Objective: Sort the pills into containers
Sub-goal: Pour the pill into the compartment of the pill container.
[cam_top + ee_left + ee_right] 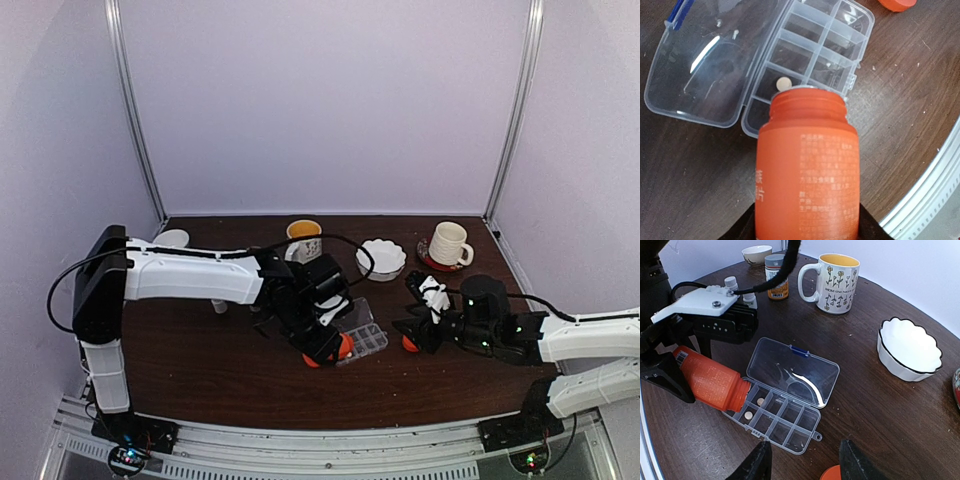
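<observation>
Pouring step: the left gripper (677,375) pinches the bottle (710,382), its mouth tipped at the box (812,432). Two pills (748,414) lie in the compartments second from the box's end. The right gripper (805,460) hangs spread and empty; next wants a gentle tilt over a fresh compartment.

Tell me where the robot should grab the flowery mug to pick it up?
Probably the handle. The mug stands upright, and its handle sticks out sideways toward the small brown bottle. That bottle crowds the side, so coming straight down from above and pinching the loop looks safest.
</observation>
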Controlling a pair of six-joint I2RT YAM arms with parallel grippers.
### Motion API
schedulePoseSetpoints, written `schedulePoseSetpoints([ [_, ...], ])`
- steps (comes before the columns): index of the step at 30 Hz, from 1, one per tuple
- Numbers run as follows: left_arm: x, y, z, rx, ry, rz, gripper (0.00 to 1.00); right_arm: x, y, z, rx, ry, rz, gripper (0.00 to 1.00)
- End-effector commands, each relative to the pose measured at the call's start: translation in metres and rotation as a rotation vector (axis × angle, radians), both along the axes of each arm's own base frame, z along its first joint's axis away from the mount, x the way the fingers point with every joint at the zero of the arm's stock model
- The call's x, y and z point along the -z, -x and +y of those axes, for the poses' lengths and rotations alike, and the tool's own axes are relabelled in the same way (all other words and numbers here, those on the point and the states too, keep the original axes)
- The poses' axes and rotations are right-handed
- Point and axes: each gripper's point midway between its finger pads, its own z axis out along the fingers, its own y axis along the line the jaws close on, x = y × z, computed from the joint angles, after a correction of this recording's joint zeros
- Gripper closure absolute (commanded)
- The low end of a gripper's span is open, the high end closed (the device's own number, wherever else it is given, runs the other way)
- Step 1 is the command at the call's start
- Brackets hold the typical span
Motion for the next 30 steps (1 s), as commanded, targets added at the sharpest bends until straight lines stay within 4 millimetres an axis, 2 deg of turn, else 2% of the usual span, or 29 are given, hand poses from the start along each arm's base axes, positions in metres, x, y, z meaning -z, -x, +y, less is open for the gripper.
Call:
schedulePoseSetpoints([
  [1, -0.008, 0.001, 0.0, 0.03, -0.013, -0.01, 1.0, -0.009, -0.005, 0.003, 0.009, 0.001, -0.026, 0.5],
  [5, -0.037, -0.009, 0.001, 0.028, -0.011, -0.07, 1.0, -0.008, -0.004, 0.003, 0.009, 0.002, -0.024, 0.5],
  [7, -0.039, -0.011, 0.0, 0.028, -0.01, -0.078, 1.0, -0.008, -0.005, 0.004, 0.007, 0.002, -0.022, 0.5],
  [9, -0.032, -0.01, 0.001, 0.025, -0.013, -0.073, 1.0, -0.007, -0.004, 0.004, 0.006, 0.005, -0.021, 0.5],
  [14, 0.02, 0.004, 0.004, 0.024, -0.016, 0.023, 1.0, -0.008, -0.005, 0.003, 0.009, 0.005, -0.023, 0.5],
  [16, 0.027, 0.008, 0.005, 0.028, -0.029, 0.043, 1.0, -0.008, -0.005, 0.004, 0.006, 0.005, -0.021, 0.5],
  [19, 0.009, 0.002, 0.004, 0.02, -0.02, 0.008, 1.0, -0.007, -0.005, 0.004, 0.007, 0.007, -0.02, 0.5],
  [22, -0.02, -0.005, 0.0, 0.019, 0.008, -0.041, 1.0, -0.007, -0.005, 0.004, 0.008, 0.01, -0.021, 0.5],
  [25, -0.035, -0.009, -0.004, 0.018, 0.037, -0.065, 1.0, -0.006, -0.005, 0.004, 0.008, 0.011, -0.02, 0.5],
  [27, -0.035, -0.011, -0.003, 0.011, 0.032, -0.077, 1.0, -0.006, -0.005, 0.004, 0.008, 0.013, -0.019, 0.5],
  [30, -0.021, -0.008, -0.002, 0.014, 0.017, -0.054, 1.0, -0.006, -0.005, 0.004, 0.009, 0.014, -0.018, 0.5],
])
